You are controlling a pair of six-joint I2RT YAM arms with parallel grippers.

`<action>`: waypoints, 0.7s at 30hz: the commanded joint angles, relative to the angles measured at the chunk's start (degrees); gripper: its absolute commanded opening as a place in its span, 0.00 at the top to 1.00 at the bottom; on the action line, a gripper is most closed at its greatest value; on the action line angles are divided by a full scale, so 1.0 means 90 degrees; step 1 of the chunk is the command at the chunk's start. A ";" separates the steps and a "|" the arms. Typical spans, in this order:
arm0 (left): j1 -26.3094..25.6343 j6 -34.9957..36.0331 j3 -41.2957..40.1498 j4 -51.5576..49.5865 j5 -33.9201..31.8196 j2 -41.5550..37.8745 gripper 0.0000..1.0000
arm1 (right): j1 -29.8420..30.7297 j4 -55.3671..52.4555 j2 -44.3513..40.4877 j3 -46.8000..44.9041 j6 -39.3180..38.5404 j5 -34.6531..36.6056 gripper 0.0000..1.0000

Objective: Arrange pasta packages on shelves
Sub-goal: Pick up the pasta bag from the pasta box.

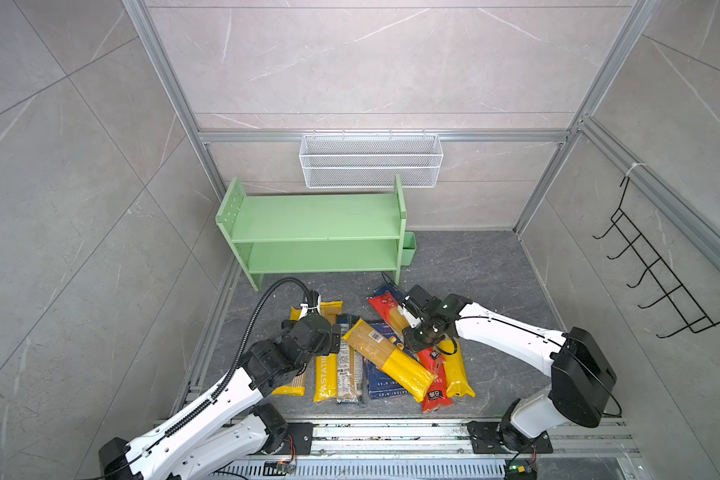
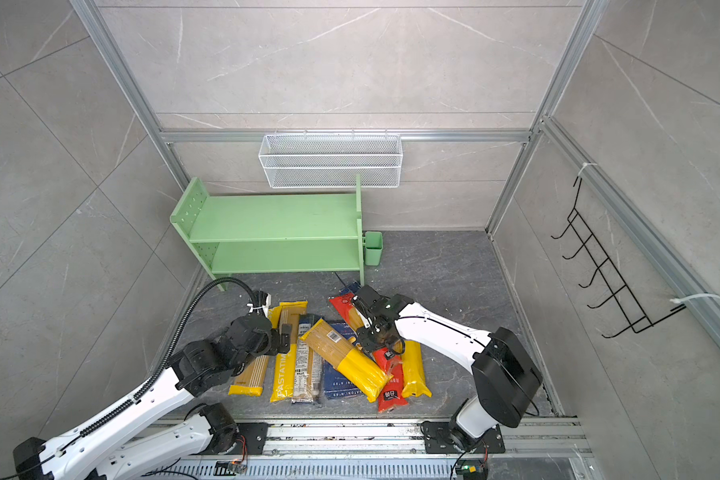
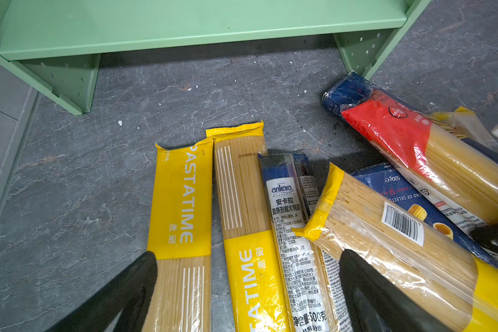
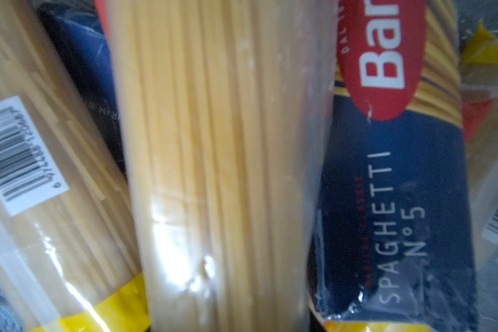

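The pasta packs all lie in a loose heap on the table (image 1: 474, 266) in front of the green shelf (image 1: 316, 216), and neither board holds a pack. My right arm (image 1: 508, 332) is down on the red-ended bag (image 1: 385, 305). Its wrist view is filled by that bag's clear middle (image 4: 219, 172), with a blue Barilla pack (image 4: 394, 201) just beside it. The right jaws themselves are hidden in every view, so I cannot tell whether they have closed on the bag. The left jaws stand fully apart and hold nothing, hovering over the two PASTATIME packs (image 3: 181, 201). I expect these long bags to be fairly light and stiff along their length. The strands inside are brittle, though, so a hard squeeze or a twist would likely snap them. The film looks glossy and probably slippery. I would grip across the narrow width near mid-length, so the bag hangs level, and avoid the crimped ends, which give little to hold. The yellow-ended bag (image 1: 387, 353) lies slantwise on a blue box (image 1: 381, 382), and its lower end seems to touch the red one. Lifting the red bag may drag it along.
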 commanded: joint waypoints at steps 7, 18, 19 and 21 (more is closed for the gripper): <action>0.0041 -0.0029 0.0350 -0.0171 0.0116 0.0075 0.00 | 0.0047 -0.0142 -0.0391 0.0411 0.0232 -0.0386 0.88; 0.0041 0.0018 0.0415 -0.0280 0.0090 0.0064 0.00 | 0.0047 -0.0169 -0.0536 0.0979 0.0362 -0.0348 1.00; 0.0048 0.0028 0.0434 -0.0293 0.0087 0.0060 0.00 | 0.0047 -0.0162 -0.0555 0.1012 0.0360 -0.0387 1.00; 0.0042 0.0041 0.0485 -0.0331 0.0077 0.0067 0.00 | 0.0047 -0.0138 -0.0594 0.1054 0.0388 -0.0455 1.00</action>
